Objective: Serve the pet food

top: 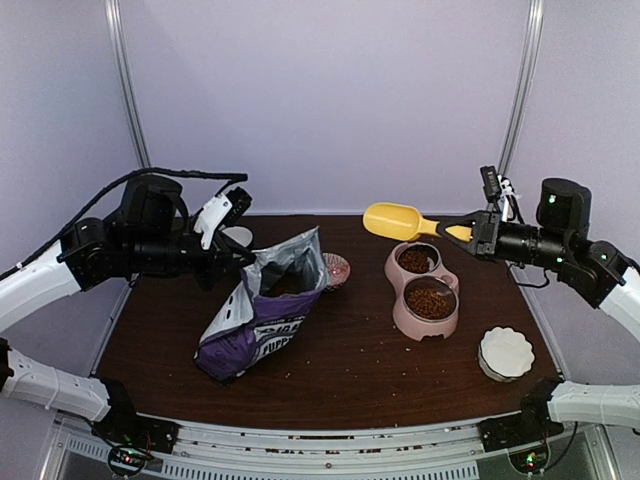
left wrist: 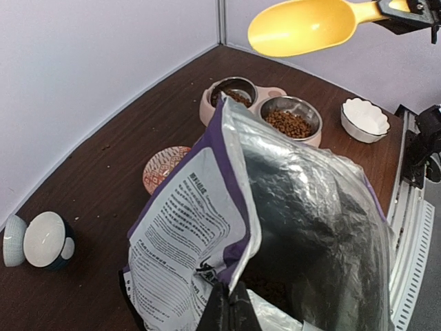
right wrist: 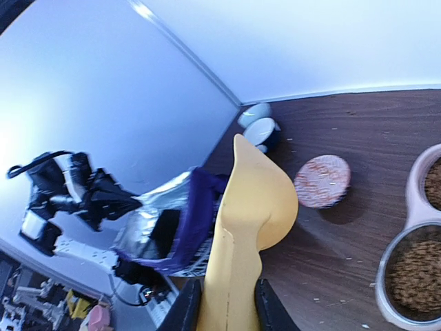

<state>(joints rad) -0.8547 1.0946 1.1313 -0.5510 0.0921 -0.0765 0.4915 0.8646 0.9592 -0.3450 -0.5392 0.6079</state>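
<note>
Kibble point(top: 430, 300), loose, light and spill-prone, needs scooping, not pinching; right hand point(top: 478, 232) clamps the scoop point(top: 392, 220) handle, left hand point(left wrist: 231, 307) pinches the bag point(top: 265, 320) rim.

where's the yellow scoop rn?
Top view, right of centre: the yellow scoop is held in the air by the right gripper, near the far bowl of the pink feeder, its cup pointing toward the purple bag.
</note>
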